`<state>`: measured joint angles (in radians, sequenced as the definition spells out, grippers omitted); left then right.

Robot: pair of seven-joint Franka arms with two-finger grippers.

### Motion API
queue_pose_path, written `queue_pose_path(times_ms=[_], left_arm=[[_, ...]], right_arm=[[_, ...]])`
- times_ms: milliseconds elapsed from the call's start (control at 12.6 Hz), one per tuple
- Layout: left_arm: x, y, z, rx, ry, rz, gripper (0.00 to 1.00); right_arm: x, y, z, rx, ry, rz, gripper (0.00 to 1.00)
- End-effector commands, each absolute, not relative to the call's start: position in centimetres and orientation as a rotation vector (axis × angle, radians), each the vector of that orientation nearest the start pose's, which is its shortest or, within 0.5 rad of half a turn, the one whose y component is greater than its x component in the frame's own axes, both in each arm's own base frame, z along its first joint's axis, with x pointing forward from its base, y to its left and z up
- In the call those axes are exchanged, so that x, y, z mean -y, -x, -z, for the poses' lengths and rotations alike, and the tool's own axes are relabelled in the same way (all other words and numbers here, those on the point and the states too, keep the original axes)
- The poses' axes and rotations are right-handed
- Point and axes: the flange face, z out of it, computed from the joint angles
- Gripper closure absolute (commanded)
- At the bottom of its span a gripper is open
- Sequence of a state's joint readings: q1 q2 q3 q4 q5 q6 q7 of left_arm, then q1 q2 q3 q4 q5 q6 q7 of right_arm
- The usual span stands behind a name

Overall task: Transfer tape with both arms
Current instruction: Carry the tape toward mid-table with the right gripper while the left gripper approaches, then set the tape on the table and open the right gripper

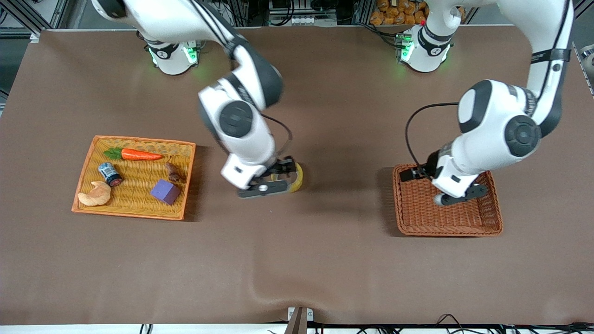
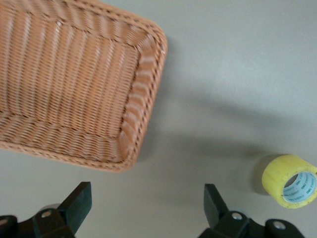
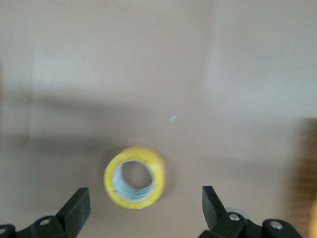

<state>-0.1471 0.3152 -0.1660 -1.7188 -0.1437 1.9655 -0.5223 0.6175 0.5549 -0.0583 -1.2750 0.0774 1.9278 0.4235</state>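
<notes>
The tape (image 1: 297,178) is a yellow roll with a grey core, and it lies flat on the brown table (image 1: 325,260), about in the middle between the two baskets. The right gripper (image 1: 271,181) is high above it. In the right wrist view the tape (image 3: 134,177) shows between the two black fingers (image 3: 74,210), which stand wide apart and do not touch it. The roll is free on the cloth.

The left gripper (image 1: 448,185) is over the brown wicker basket (image 1: 492,227), at the left arm's end of the table. Its fingers (image 2: 77,203) are also spread open and hold nothing. In the left wrist view, one corner of the basket (image 2: 143,99) is seen, and the tape (image 2: 291,180) shows well apart from it on the bare table.

Toward the right arm's end of the table there is a flat orange wicker tray (image 1: 83,185). In it lie a toy carrot (image 1: 134,154), a small dark can (image 1: 110,174), a pale orange croissant toy (image 1: 95,195), a purple block (image 1: 165,191) and a small brown object (image 1: 174,172) which I cannot identify. The carrot is farthest from the front camera, and the croissant and the block are nearest to it.
</notes>
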Motion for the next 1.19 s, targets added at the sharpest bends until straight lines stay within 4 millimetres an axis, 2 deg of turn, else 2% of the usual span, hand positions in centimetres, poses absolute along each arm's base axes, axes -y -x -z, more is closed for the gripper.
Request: queue_pose_path(times_ms=[0,79,159,318,477,556,636,715,795,954,1033,1113], left_arm=[[25.3,-58.4,-41.2,0.493,3.184,-0.223,0.0],[28.1,-57.3,-40.9,0.484,3.169,-0.255,0.0],[30.2,-56.4,-39.7,0.484,3.151,-0.287,0.0],[34.7,-55.3,-36.5,0.455,3.123,-0.347,0.0],[38.6,-54.2,-33.9,0.463,3.093,-0.383,0.0],[40.7,-53.1,-32.0,0.453,3.069,-0.405,0.0],[42.9,-52.7,-30.5,0.452,3.057,-0.394,0.0],[44.7,-52.6,-28.9,0.448,3.046,-0.387,0.0],[45.9,-52.7,-27.5,0.449,3.042,-0.371,0.0],[47.4,-53.2,-26.5,0.51,3.098,-0.287,0.0],[47.7,-53.5,-25.6,0.544,3.117,-0.258,0.0],[48.3,-53.5,-25.0,0.552,3.139,-0.233,0.0]], right_arm=[[-31.2,-58.6,-48.5,0.088,3.071,0.111,0.0],[-28.0,-58.3,-49.7,0.086,3.083,0.074,0.0],[-24.2,-58.4,-51.8,0.151,3.084,0.07,0.0],[-16.3,-59.1,-54.1,0.127,3.094,-0.005,0.0],[-10.9,-58.9,-56.2,0.207,3.092,-0.047,0.0],[-8.6,-58.6,-57.2,0.169,3.09,-0.06,0.0],[-7.8,-58.0,-58.4,0.096,3.095,-0.051,0.0],[-6.1,-57.8,-59.0,0.045,3.107,-0.054,0.0],[-3.3,-58.0,-59.2,-0.03,3.114,-0.05,0.0],[3.7,-58.3,-60.3,-0.177,3.104,0.005,0.0],[5.2,-58.0,-60.8,-0.102,3.115,0.016,0.0],[5.7,-57.9,-60.8,-0.089,3.116,0.012,0.0]])
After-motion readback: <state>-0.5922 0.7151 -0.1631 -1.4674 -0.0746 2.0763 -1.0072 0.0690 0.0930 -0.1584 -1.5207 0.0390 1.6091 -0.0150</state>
